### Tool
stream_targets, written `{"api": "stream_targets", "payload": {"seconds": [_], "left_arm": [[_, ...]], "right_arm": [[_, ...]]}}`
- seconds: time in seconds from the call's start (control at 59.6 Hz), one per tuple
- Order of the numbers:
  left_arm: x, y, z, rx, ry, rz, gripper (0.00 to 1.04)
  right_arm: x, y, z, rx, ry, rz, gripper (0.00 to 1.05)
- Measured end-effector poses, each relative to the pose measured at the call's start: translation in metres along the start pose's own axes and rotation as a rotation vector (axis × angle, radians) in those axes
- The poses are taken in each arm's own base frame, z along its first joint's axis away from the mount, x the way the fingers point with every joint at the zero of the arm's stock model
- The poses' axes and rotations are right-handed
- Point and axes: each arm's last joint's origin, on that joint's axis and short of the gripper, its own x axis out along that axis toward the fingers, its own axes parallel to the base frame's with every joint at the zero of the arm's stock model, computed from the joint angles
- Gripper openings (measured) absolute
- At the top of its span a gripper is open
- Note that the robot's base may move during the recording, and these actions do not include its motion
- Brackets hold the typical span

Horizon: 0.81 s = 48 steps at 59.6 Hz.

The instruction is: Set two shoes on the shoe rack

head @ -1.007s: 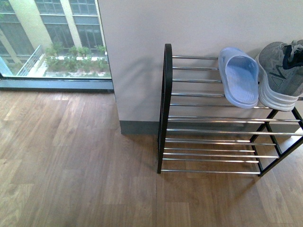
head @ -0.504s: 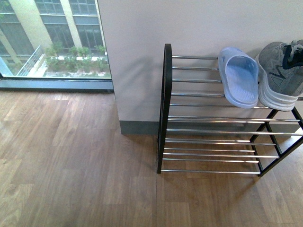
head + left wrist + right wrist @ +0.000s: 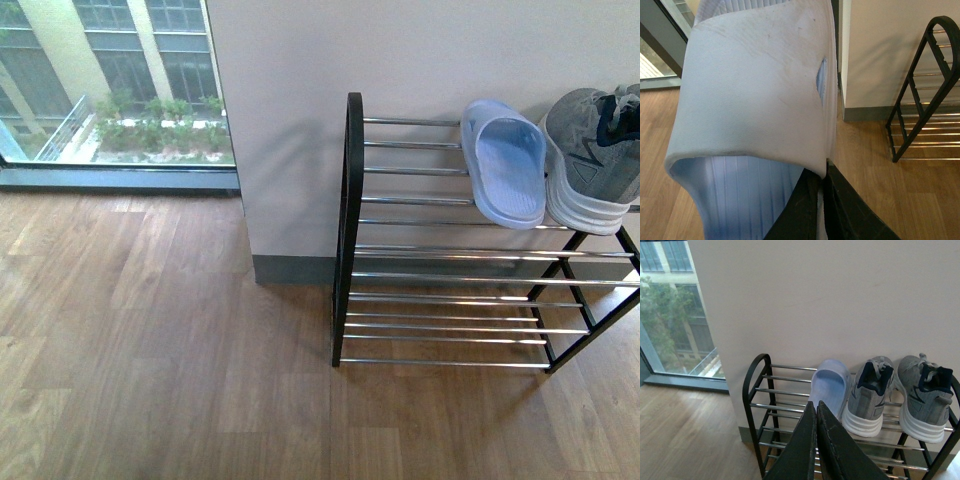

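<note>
Two grey mesh shoes [image 3: 867,395] [image 3: 922,395] with thick white soles stand side by side on the top shelf of the black-framed shoe rack [image 3: 752,390], toes toward the wall. A light blue slipper [image 3: 829,385] lies to their left on the same shelf. The front view shows the rack [image 3: 349,230], that slipper [image 3: 505,165] and one grey shoe [image 3: 595,160] at the right edge. My left gripper [image 3: 822,172] is shut on the rim of a second light blue slipper [image 3: 755,85], held above the floor left of the rack [image 3: 920,100]. My right gripper [image 3: 816,407] is shut with nothing in it, in front of the rack.
A white wall [image 3: 400,60] with a grey skirting stands behind the rack. A floor-level window [image 3: 110,90] lies to the left. Wood floor [image 3: 150,350] spreads in front. The rack's lower chrome shelves [image 3: 450,320] hold nothing.
</note>
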Motion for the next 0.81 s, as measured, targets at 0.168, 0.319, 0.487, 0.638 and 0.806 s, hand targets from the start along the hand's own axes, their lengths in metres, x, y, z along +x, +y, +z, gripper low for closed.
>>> {"api": "stream_targets", "payload": {"seconds": [0.168, 0.319, 0.487, 0.638, 0.806], "left_arm": [[0.0, 0.0, 0.0, 0.0, 0.0, 0.0, 0.02], [0.0, 0.0, 0.0, 0.0, 0.0, 0.0, 0.02], [0.0, 0.0, 0.0, 0.0, 0.0, 0.0, 0.02], [0.0, 0.0, 0.0, 0.0, 0.0, 0.0, 0.02], [0.0, 0.0, 0.0, 0.0, 0.0, 0.0, 0.02]], "right_arm": [[-0.004, 0.0, 0.0, 0.0, 0.001, 0.0, 0.02], [-0.015, 0.0, -0.003, -0.001, 0.006, 0.0, 0.02], [-0.015, 0.0, -0.003, -0.001, 0.006, 0.001, 0.02], [-0.015, 0.0, -0.003, -0.001, 0.005, 0.001, 0.02], [-0.015, 0.0, -0.003, -0.001, 0.005, 0.001, 0.19]]}}
